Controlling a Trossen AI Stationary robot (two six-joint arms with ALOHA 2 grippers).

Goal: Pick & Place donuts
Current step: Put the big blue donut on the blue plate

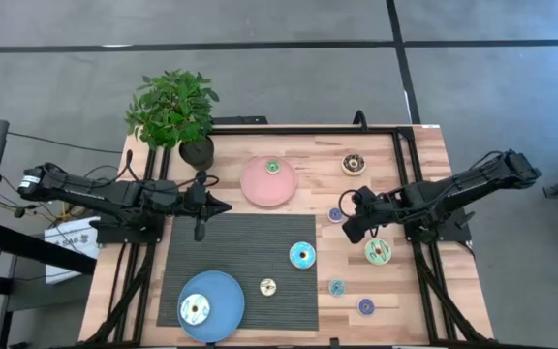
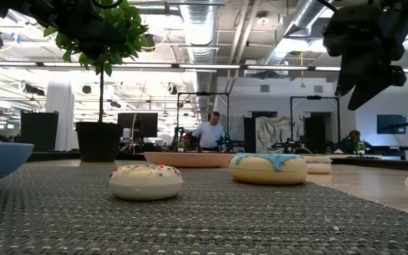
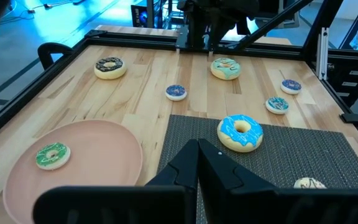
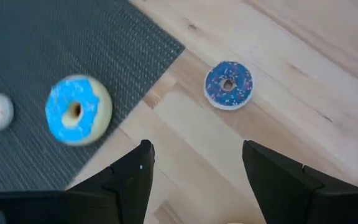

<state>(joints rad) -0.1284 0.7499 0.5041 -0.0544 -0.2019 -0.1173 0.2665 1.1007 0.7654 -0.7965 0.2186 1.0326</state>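
Donuts lie all over the wooden counter (image 1: 424, 155). A green donut (image 1: 272, 167) sits on the pink plate (image 1: 260, 189) at the far middle. A cream donut (image 1: 196, 309) sits on the blue plate (image 1: 223, 291) at the near left. The blue plate rests on the dark mat (image 1: 240, 242). A big teal donut (image 1: 302, 255) and a small cream donut (image 1: 268, 286) lie on the mat too.

On the bare wood to the right, a brown donut (image 1: 354, 164) lies far back. A small blue-purple donut (image 1: 335, 214) lies just past the mat's far right corner. A big pale green donut (image 1: 378, 252) lies near the right arm. A small teal donut (image 1: 337, 287) and another blue-purple donut (image 1: 366, 306) lie nearer the front.

The right pincer (image 1: 354, 229) hangs above the wood, between the blue-purple donut and the pale green one. Its fingers (image 4: 132, 180) are apart and hold nothing.

The left pincer (image 1: 200, 231) hangs over the far left part of the mat. Its fingers are together and hold nothing.

A potted plant (image 1: 174, 114) stands at the far left corner.
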